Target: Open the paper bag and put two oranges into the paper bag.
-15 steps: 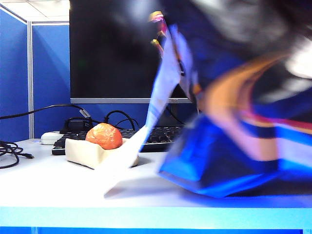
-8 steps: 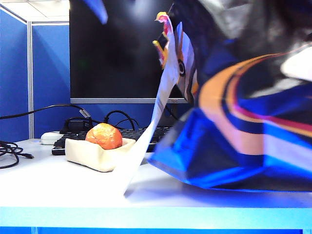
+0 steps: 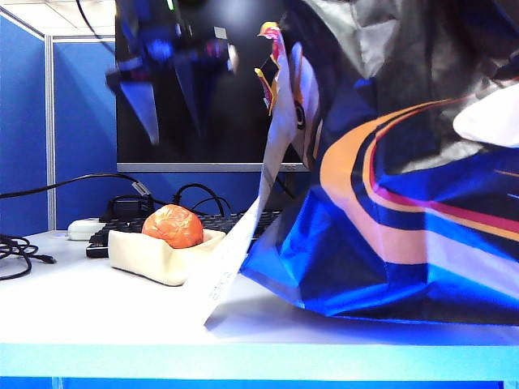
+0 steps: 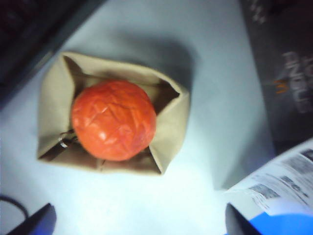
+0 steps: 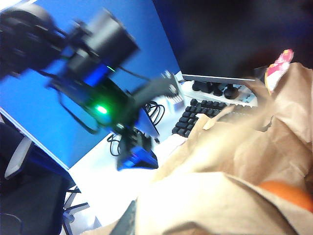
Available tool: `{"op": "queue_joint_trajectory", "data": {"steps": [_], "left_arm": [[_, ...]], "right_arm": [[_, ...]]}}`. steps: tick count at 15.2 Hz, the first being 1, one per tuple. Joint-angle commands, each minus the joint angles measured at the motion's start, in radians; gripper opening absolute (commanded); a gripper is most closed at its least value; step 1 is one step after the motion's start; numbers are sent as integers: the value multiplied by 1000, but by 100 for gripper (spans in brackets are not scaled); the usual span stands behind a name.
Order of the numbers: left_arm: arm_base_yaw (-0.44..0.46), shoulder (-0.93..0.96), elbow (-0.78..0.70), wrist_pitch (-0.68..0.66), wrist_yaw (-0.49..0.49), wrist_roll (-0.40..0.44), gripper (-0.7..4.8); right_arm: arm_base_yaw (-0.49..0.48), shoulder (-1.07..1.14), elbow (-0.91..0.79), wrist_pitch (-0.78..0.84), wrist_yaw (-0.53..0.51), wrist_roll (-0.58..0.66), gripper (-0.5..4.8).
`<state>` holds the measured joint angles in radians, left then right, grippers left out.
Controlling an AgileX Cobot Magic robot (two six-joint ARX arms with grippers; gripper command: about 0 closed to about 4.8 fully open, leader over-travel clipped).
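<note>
The paper bag (image 3: pixel 389 203), black and blue with orange and pink stripes, fills the right of the exterior view, with its white edge (image 3: pixel 243 235) trailing down to the table. One orange (image 3: pixel 173 225) sits in a cream tray (image 3: pixel 154 259). My left gripper (image 3: pixel 170 101) hangs open high above it. In the left wrist view that orange (image 4: pixel 114 120) lies ahead of the open left gripper (image 4: pixel 138 225). My right gripper (image 5: pixel 142 215) is shut on the bag's brown inner paper (image 5: pixel 220 161). Another orange (image 5: pixel 288 193) shows inside the bag.
A black keyboard (image 3: pixel 251 223) and a dark monitor (image 3: pixel 203 130) stand behind the tray. Cables (image 3: pixel 16 255) lie at the far left by the blue partition (image 3: pixel 81 121). The table's front edge (image 3: pixel 243 356) runs close to the camera.
My left gripper has come down into the exterior view at the top left, above the tray. The bag has shifted and settled. The orange in the tray has not moved.
</note>
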<state>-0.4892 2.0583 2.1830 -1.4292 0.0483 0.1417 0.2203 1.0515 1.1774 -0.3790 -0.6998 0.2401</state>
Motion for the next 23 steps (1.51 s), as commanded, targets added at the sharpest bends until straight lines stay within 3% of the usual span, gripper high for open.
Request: {"op": "queue_joint_trajectory", "data": {"steps": [1, 5, 23], "left_arm": [[0, 22, 3, -3, -3, -25, 479], [2, 54, 3, -3, -57, -47, 479], [13, 238, 3, 40, -18, -48, 479]], "right_arm": [[-1, -4, 5, 25, -2, -6, -1], [0, -4, 5, 40, -2, -6, -1], [0, -4, 5, 47, -13, -6, -1]]}}
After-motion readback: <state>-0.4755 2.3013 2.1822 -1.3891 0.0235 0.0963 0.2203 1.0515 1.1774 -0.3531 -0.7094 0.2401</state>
